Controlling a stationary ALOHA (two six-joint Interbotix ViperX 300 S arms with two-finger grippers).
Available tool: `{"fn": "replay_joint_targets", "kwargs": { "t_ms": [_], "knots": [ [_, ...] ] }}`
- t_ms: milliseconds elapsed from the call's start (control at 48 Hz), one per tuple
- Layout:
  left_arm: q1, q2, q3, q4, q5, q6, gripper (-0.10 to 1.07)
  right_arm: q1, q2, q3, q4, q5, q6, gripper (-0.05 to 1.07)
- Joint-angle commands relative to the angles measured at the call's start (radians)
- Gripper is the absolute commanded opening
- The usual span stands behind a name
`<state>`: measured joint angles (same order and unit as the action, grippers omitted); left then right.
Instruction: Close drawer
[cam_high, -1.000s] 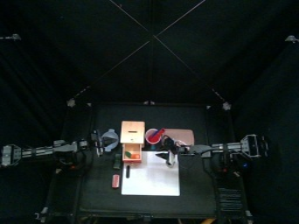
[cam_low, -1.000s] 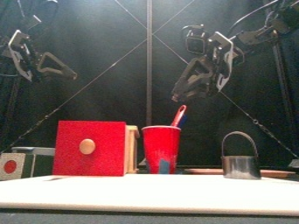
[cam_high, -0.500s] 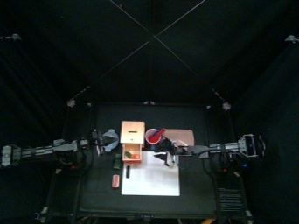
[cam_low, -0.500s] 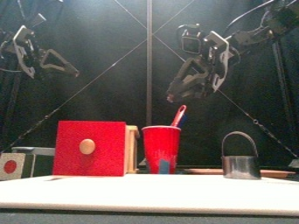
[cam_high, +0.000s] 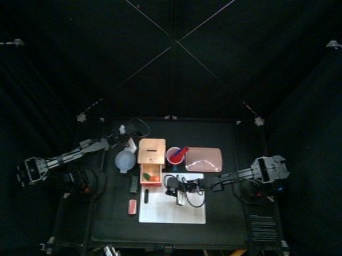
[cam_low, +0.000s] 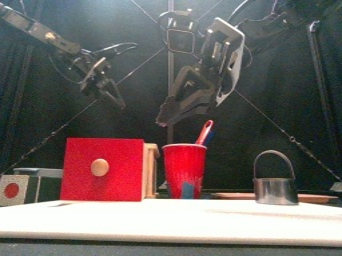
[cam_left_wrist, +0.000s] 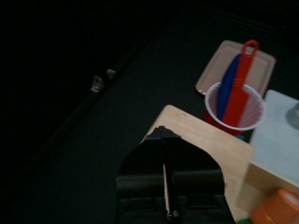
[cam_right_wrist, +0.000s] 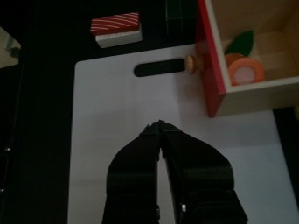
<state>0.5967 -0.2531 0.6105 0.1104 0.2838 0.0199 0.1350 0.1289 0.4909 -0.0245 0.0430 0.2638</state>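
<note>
A: So where's the drawer (cam_right_wrist: 250, 59) at?
B: Pulled out of the wooden box (cam_high: 151, 152), food pieces inside, over a corner of the white board (cam_right_wrist: 163, 131).
A: Grippers?
B: Right gripper (cam_right_wrist: 158, 129) pinched together over the board, empty. Left gripper (cam_left_wrist: 163, 134) closed too, above the box.

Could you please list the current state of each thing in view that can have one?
drawer: pulled open, toy food inside.
red cup: upright, a utensil standing in it.
right gripper: shut, empty, above the white board.
left gripper: shut, empty, over the wooden box.
</note>
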Motion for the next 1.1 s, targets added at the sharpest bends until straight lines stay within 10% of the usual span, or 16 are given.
{"fn": "replay_joint_targets", "kwargs": {
  "t_ms": [0,312,1083],
  "knots": [
    [0.017,0.109,-0.1,0.041,0.043,0.002,-0.01,0.011,0.011,-0.04,0.021,-0.005,0.005,0.23],
    [0.038,0.365,-0.279,0.138,0.207,0.002,-0.01,0.014,0.158,-0.172,0.049,-0.008,0.011,0.23],
    [0.018,0.385,-0.216,0.132,0.187,0.0,-0.01,-0.189,0.322,-0.446,-0.179,0.127,0.011,0.23]
  ]
}}
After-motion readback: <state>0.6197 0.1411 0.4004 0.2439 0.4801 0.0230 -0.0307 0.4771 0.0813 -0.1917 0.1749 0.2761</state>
